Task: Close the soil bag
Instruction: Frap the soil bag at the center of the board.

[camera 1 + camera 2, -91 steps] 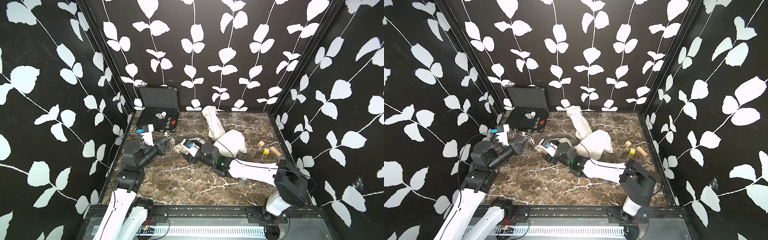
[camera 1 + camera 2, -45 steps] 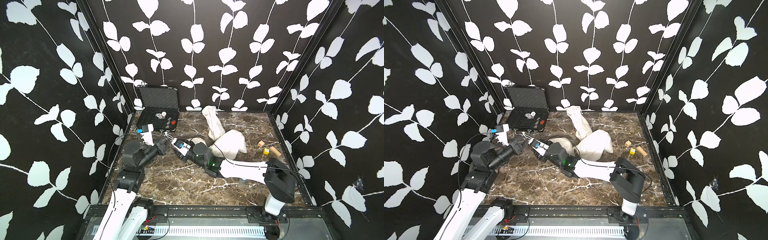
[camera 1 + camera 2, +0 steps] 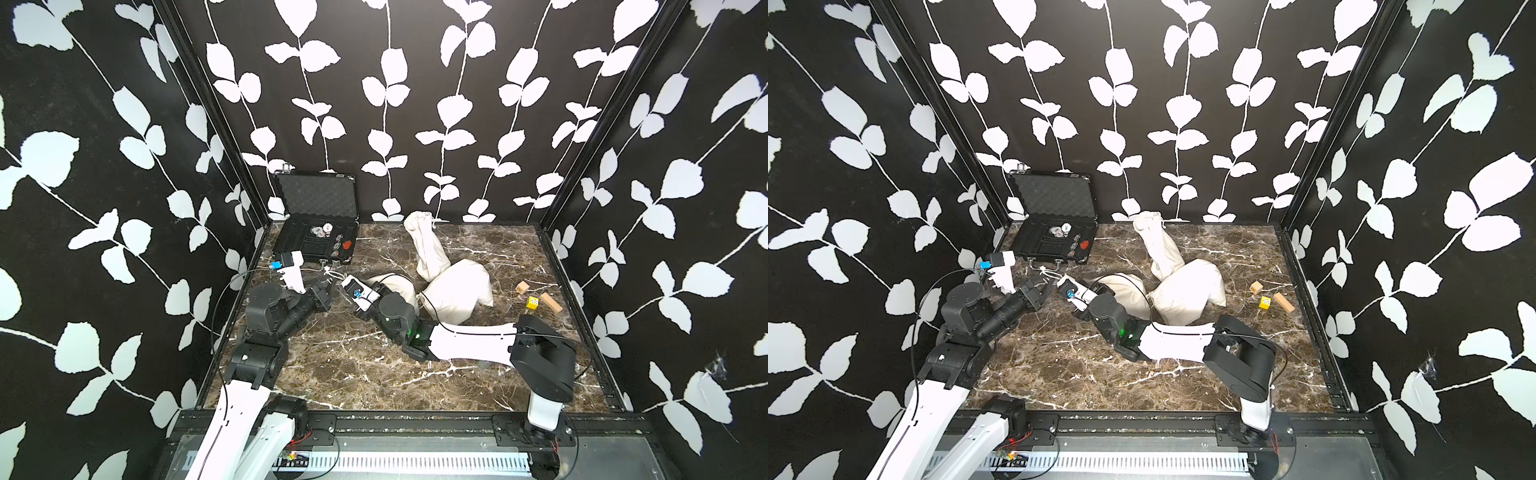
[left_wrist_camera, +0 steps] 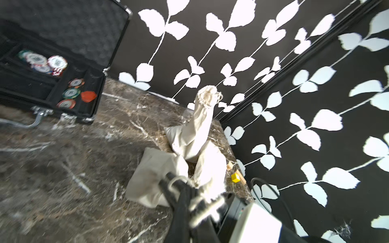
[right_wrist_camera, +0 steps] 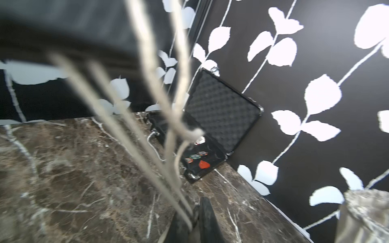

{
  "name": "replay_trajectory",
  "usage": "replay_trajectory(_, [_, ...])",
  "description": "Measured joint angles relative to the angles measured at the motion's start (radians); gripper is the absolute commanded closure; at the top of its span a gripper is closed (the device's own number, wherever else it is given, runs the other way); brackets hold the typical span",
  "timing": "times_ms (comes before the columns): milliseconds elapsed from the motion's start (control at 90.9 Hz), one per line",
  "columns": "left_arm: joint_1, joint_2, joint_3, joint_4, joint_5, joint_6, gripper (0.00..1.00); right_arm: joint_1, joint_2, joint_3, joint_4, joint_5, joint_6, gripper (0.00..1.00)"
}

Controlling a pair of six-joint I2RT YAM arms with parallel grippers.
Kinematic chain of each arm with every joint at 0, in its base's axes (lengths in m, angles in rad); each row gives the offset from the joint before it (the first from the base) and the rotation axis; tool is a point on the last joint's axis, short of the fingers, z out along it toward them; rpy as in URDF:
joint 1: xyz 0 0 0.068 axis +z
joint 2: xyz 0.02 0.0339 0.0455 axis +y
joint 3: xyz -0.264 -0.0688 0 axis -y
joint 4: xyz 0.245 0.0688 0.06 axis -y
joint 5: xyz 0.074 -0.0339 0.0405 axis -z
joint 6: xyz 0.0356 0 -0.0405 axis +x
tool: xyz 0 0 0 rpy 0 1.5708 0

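Three white cloth bags lie mid-table. The soil bag (image 3: pixel 395 286) (image 3: pixel 1121 286) (image 4: pixel 155 178) is the low one nearest the grippers, and its white drawstring (image 3: pixel 332 275) (image 3: pixel 1047 273) trails toward the case. My left gripper (image 3: pixel 326 287) (image 3: pixel 1042 289) (image 4: pixel 172 183) is shut, with the drawstring looped over its dark fingers. My right gripper (image 5: pixel 193 207) is shut on several strands of the drawstring (image 5: pixel 151 134), which run up past the lens. In both top views its tips are hidden under its wrist camera (image 3: pixel 359 287) (image 3: pixel 1073 289), close beside the left gripper.
An open black case (image 3: pixel 316 241) (image 5: pixel 221 117) with poker chips stands at the back left. A tied bag (image 3: pixel 424 245) leans at the back and a fuller bag (image 3: pixel 457 297) lies to the right. Small wooden blocks and a yellow die (image 3: pixel 532 301) sit near the right wall.
My right arm has reached left and back toward the left gripper, and its jaws have gone from open to shut on the drawstring. The left arm has stayed put.
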Motion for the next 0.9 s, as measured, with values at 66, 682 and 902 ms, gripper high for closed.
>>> replay_trajectory(66, [-0.003, 0.005, 0.016, -0.043, -0.021, 0.000, 1.00, -0.002, 0.012, -0.013, 0.027, 0.013, 0.003, 0.90])
replay_trajectory(682, [-0.019, 0.050, 0.098, -0.261, -0.185, 0.062, 1.00, -0.016, 0.016, -0.081, 0.051, -0.103, 0.164, 0.90])
replay_trajectory(902, [-0.020, 0.012, 0.094, -0.333, -0.274, 0.100, 1.00, -0.020, -0.014, -0.090, -0.005, -0.205, 0.209, 0.83])
